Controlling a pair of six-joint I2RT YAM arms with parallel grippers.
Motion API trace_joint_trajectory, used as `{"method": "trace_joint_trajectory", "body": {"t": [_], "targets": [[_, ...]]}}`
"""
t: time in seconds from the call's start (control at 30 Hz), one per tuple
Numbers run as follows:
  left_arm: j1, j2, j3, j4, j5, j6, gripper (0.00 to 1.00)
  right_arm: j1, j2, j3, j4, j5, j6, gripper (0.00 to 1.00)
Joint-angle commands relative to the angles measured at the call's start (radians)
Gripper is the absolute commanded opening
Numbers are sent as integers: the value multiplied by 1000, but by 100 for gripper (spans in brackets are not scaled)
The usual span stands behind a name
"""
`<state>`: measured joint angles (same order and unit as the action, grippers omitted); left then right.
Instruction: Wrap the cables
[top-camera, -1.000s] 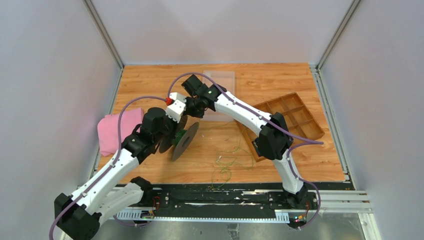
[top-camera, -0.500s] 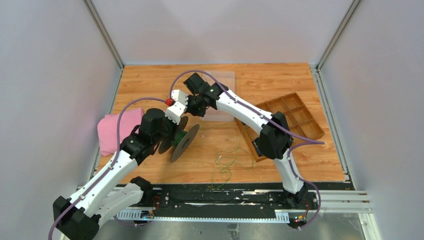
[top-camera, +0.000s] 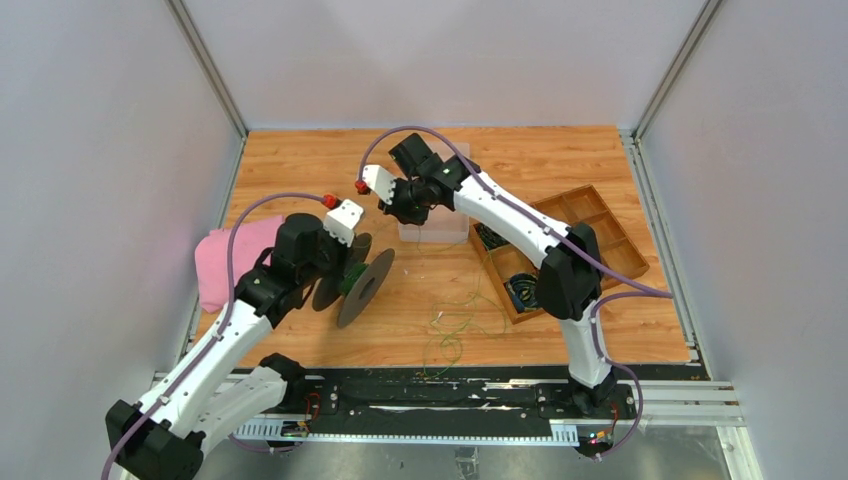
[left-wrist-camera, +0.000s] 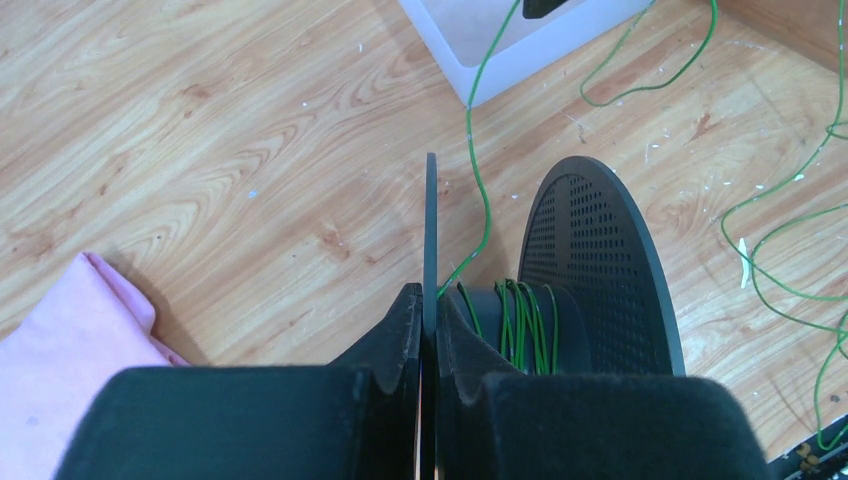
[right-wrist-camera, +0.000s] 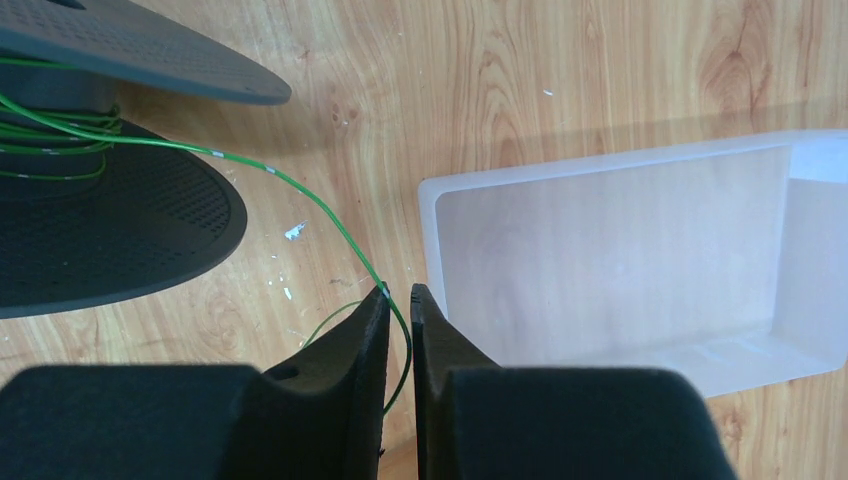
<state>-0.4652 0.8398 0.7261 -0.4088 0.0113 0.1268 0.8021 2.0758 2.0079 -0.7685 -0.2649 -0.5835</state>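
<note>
Rightward and farther from the left arm the right gripper (right-wrist-camera: 398, 296) had swung since a second before, and it hung near a translucent white plastic box (right-wrist-camera: 610, 250), its jaws a narrow slit apart with a strand of the thin green wire cables (right-wrist-camera: 300, 190) running between them. The left gripper (left-wrist-camera: 430, 300) pinched one flange of the black perforated plastic spool (left-wrist-camera: 600, 250); a few turns sat on its hub, and loose loops trailed over the wooden tabletop (left-wrist-camera: 200, 150).

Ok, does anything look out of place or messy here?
Mostly the thin green wire: only a few turns sit on the black perforated spool, the rest sprawls in a loose tangle across the wooden table toward its near edge. Nothing looks damaged.
</note>
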Motion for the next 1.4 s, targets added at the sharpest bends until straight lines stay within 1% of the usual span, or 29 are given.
{"method": "trace_joint_trajectory", "body": {"t": [0.0,0.13,0.33,0.53,0.8,1.07,1.37], "targets": [[21,-3,80,3,40,-21,0,-35,-40,-31,-12,-20,37,12],[34,18,120,-14,60,-37,0,-61,-51,-49,-8,-38,55,7],[76,62,178,-10,101,-90,0,-107,-86,-111,19,-76,89,4],[105,94,259,-10,127,-176,0,-143,-138,-179,62,-97,114,4],[142,134,351,-20,144,-287,0,-167,-169,-237,113,-92,163,5],[197,175,437,-36,180,-397,0,-190,-218,-341,210,-171,236,5],[224,228,525,-36,144,-515,0,-190,-277,-467,342,-246,315,5]]}}
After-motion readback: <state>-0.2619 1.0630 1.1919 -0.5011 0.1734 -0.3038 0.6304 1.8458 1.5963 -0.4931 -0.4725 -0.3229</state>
